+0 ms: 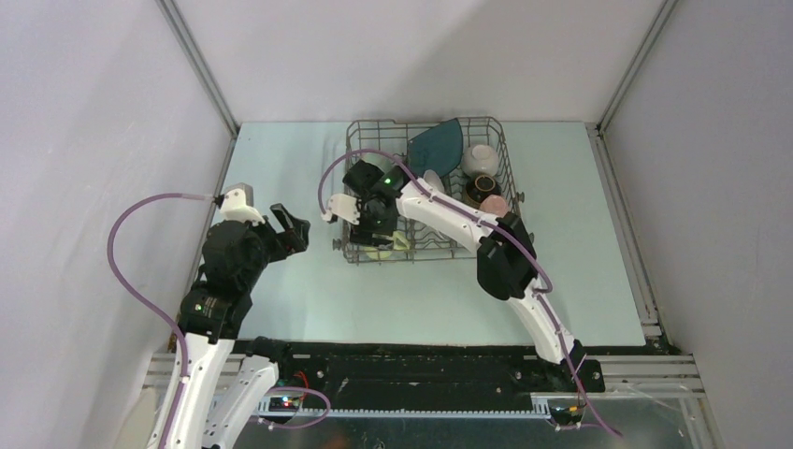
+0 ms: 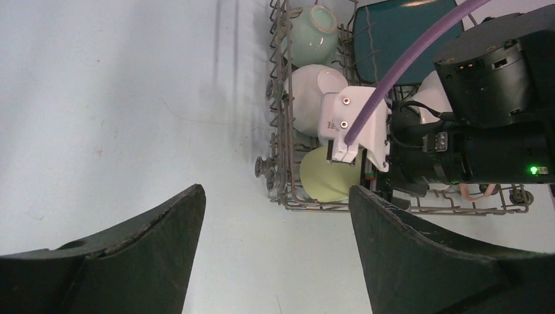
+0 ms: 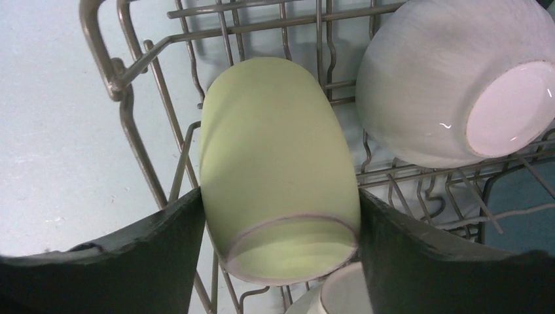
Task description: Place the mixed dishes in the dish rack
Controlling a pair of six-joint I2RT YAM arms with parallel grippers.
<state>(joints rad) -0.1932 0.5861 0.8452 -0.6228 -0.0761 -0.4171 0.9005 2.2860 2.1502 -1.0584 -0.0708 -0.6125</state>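
Observation:
The grey wire dish rack [image 1: 425,122] stands at the middle back of the table. Standing or lying in it are a dark teal plate [image 1: 438,147], a white bowl [image 1: 480,159], a brown bowl [image 1: 483,189] and a pink mug [image 1: 495,205]. My right gripper [image 3: 280,196] reaches into the rack's near left corner, open around the pale yellow-green mug [image 3: 275,144]. The mug lies tilted, with a finger [image 3: 150,248] at each side. Another white bowl [image 3: 432,85] lies beside it. My left gripper [image 2: 275,190] hangs open and empty over bare table, left of the rack [image 2: 278,131].
A pale green bowl [image 2: 314,33] sits at the rack's far left corner. A white rim [image 3: 340,294] shows just under the yellow-green mug. Grey walls close in the table on the left, right and back. The right arm [image 1: 510,262] crosses the rack's near edge.

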